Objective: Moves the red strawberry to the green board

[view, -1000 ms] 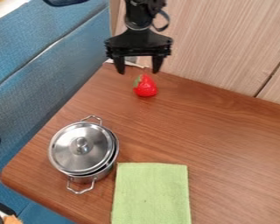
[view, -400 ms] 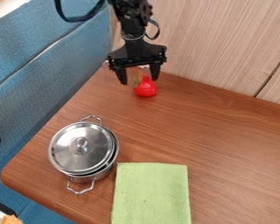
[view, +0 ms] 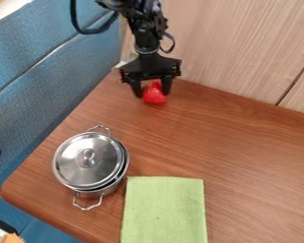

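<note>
Red strawberry (view: 155, 97): smooth, glossy, rounded body, at the table's far end near the wall panel, well apart from the green cloth. Black gripper (view: 153, 94) hangs over it, jaws part-open at about the berry's width, one on each side, pinching it between them. Green cloth (view: 164, 209) is the target: flat rectangle, fine woven texture, slight fuzz, reads as fabric, not rigid board.

Table (view: 243, 156): brown wood grain, satin sheen, rounded corner at lower left. Pot (view: 119, 182): brushed steel, round, wire loop handles front and back. Lid (view: 78, 161) is shiny, round knob on top, sits a bit off-centre on the rim. Wall panel (view: 237, 42) is pale, fine-grained, one dark seam at right. Blue seat (view: 46, 90) has coarse weave, runs along the table's left edge.

Room: wide wood stretch between strawberry and cloth, more to the right. Pot stands just beside the cloth's upper left corner, near the left edge. Far edge and panel are tight behind the gripper.

Hidden: berry's upper part partly behind the gripper. Cloth cut off at the bottom, arm (view: 145, 33) at the top. Orange bit (view: 13, 238) in the lower left corner: can't identify.
</note>
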